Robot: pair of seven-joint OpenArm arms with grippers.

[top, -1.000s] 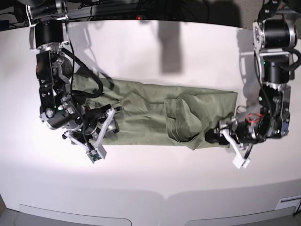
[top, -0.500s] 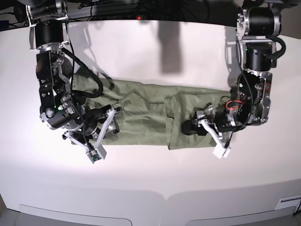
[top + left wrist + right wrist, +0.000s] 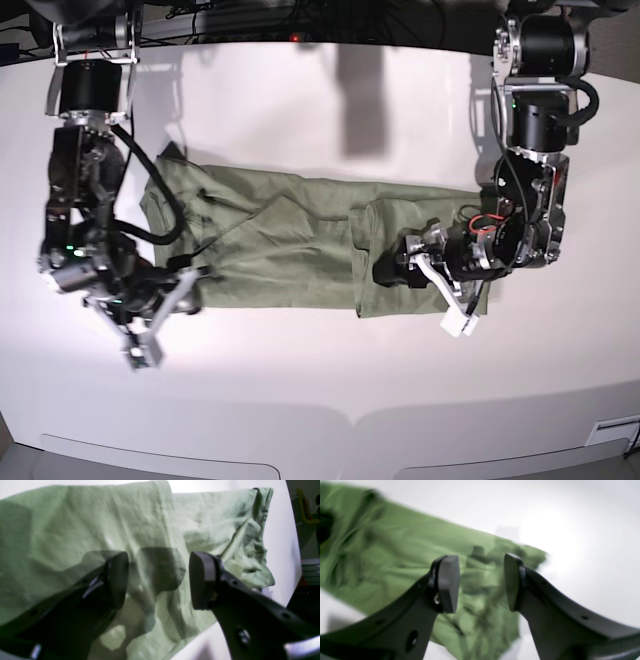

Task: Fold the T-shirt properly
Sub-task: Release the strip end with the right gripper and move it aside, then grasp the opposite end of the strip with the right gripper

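Note:
The sage-green T-shirt [image 3: 290,240] lies stretched across the middle of the white table, with its right end folded over onto the body. In the base view my left gripper [image 3: 388,270] hovers over that folded flap. In the left wrist view the left gripper [image 3: 157,577] is open, with wrinkled cloth [image 3: 62,525] below and nothing between the jaws. My right gripper [image 3: 185,290] is at the shirt's lower left corner. In the blurred right wrist view the right gripper [image 3: 481,582] is open and empty above the shirt's edge [image 3: 395,555].
The white table [image 3: 320,390] reaches past the shirt on all sides, and its curved front edge runs along the bottom. Dark equipment and cables sit behind the far edge. Both arm bases stand at the back corners.
My left gripper moved leftward over the shirt's folded right end, and now stands open above it. My right arm has swung down and left, off the shirt's left part.

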